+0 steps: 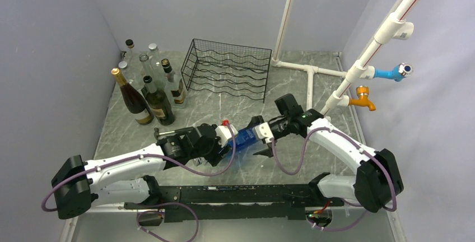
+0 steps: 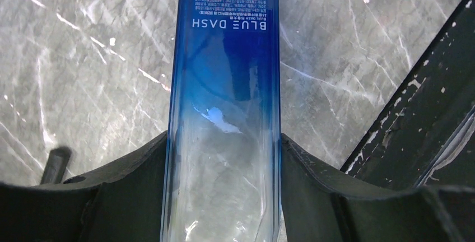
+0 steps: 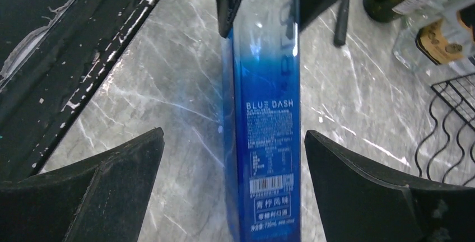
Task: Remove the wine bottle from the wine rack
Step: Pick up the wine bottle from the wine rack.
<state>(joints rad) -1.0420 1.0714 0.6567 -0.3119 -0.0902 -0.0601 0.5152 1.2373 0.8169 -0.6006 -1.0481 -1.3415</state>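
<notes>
The wine bottle (image 1: 245,139) is blue at its base, fading to clear glass, and is tilted between my two arms, away from the rack. My left gripper (image 1: 224,143) is shut on its clear part. In the left wrist view both fingers (image 2: 313,191) press the sides of the bottle (image 2: 224,113). My right gripper (image 1: 261,134) is open around the blue end. In the right wrist view the bottle (image 3: 269,119) sits between the jaws of that gripper (image 3: 234,135) with a gap on each side. The black wire wine rack (image 1: 227,69) at the back holds no bottles.
Several upright bottles (image 1: 147,88) stand at the back left beside the rack. White pipes with a blue tap (image 1: 399,71) and an orange tap (image 1: 363,98) run along the right. A black rail (image 1: 241,194) lies at the near edge. The right wrist view shows the rack's edge (image 3: 448,124).
</notes>
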